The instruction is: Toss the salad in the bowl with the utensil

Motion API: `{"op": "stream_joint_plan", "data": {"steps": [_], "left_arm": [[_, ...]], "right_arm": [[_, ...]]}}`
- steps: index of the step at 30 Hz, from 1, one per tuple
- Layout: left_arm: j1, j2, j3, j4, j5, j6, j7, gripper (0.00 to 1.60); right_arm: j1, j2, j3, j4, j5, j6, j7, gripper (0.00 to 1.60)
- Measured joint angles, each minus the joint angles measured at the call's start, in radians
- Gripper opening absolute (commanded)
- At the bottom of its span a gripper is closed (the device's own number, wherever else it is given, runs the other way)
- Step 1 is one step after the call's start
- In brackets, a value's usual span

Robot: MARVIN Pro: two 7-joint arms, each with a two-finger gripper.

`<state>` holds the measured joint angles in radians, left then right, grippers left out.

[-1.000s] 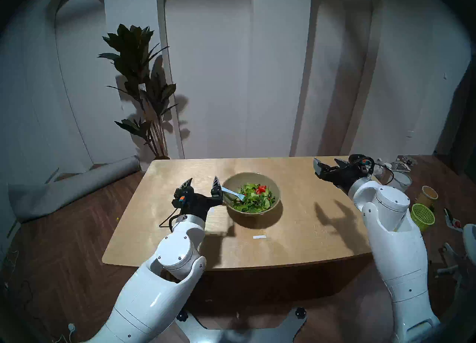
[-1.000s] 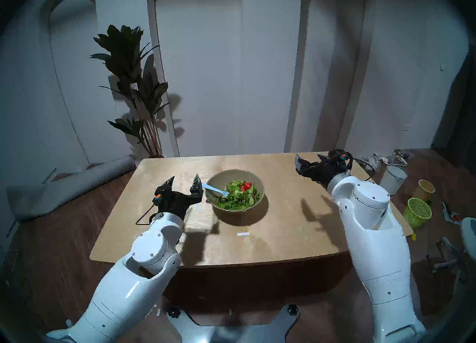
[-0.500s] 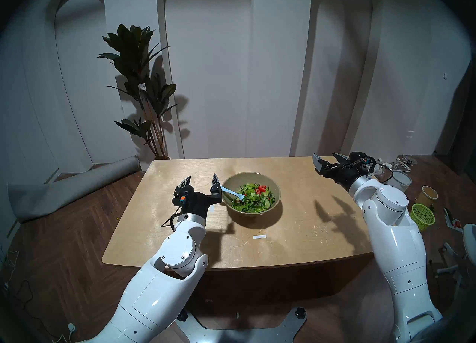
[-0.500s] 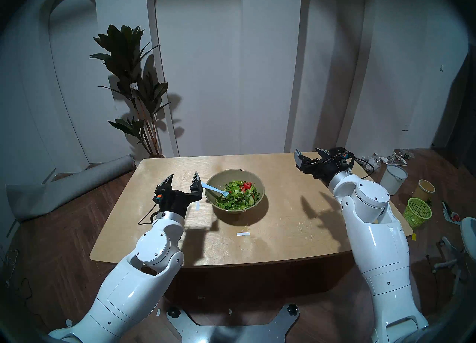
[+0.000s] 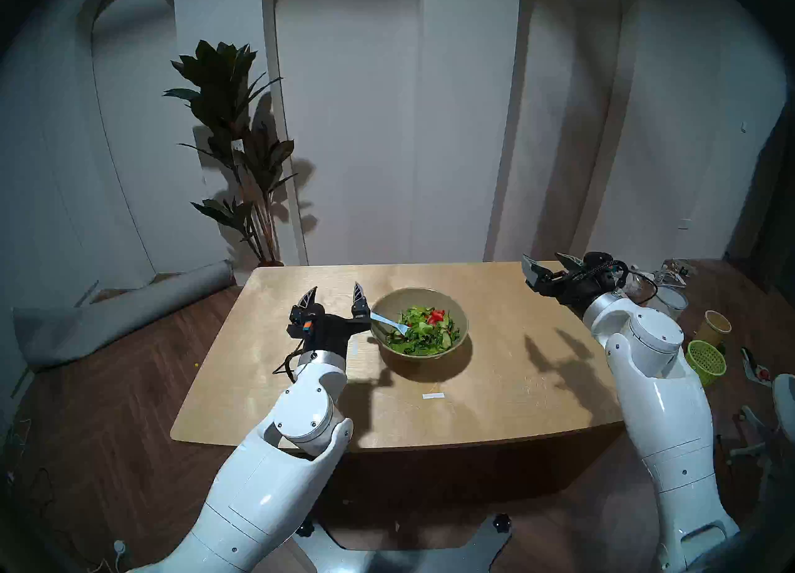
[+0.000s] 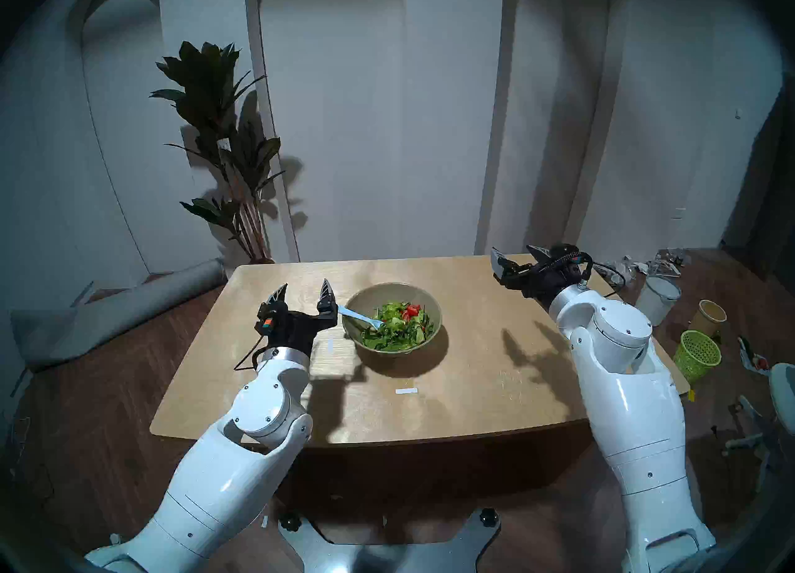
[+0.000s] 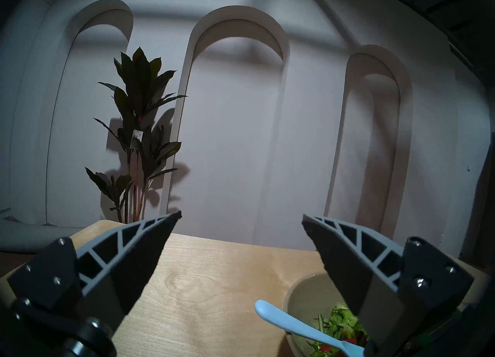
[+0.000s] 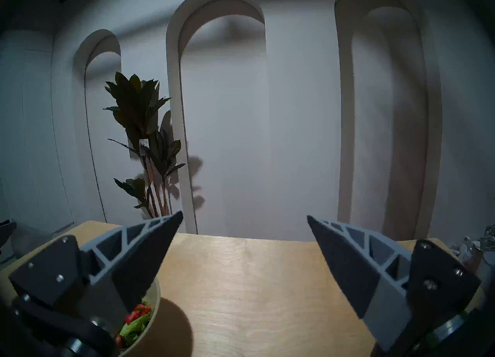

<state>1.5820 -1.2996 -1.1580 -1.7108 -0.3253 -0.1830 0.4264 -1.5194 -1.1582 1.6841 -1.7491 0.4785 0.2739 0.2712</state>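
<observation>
The beige-olive bowl [image 5: 419,301] stands near the middle of the wooden table [image 5: 494,378], holding the salad [image 5: 423,331] of green leaves with red pieces. The pale blue utensil [image 5: 389,323] rests with its tines in the salad and its handle over the bowl's left rim. My left gripper [image 5: 335,294] hovers open just left of the bowl, its right finger close to the handle end, nothing between the fingers. In the left wrist view the utensil [image 7: 300,327] lies below the right finger. My right gripper [image 5: 546,262] is open and empty at the table's far right.
A potted plant [image 5: 241,150] stands behind the table's far left corner. On the floor to the right sit a lime-green mesh basket [image 5: 705,361], a tan cup [image 5: 716,325] and a white bucket [image 5: 671,303]. A white tape strip [image 5: 433,396] lies near the front.
My left gripper has risen a little beside the bowl. The right gripper lifted slightly at the far right. The bowl, the salad and the utensil have not moved.
</observation>
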Motion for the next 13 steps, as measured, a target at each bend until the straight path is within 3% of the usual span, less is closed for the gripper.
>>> {"op": "stream_joint_plan", "data": {"steps": [13], "left_arm": [[-0.003, -0.003, 0.001, 0.002, 0.004, -0.003, -0.008, 1.6]], "right_arm": [[-0.001, -0.002, 0.001, -0.001, -0.004, 0.0, 0.0, 1.6]]}}
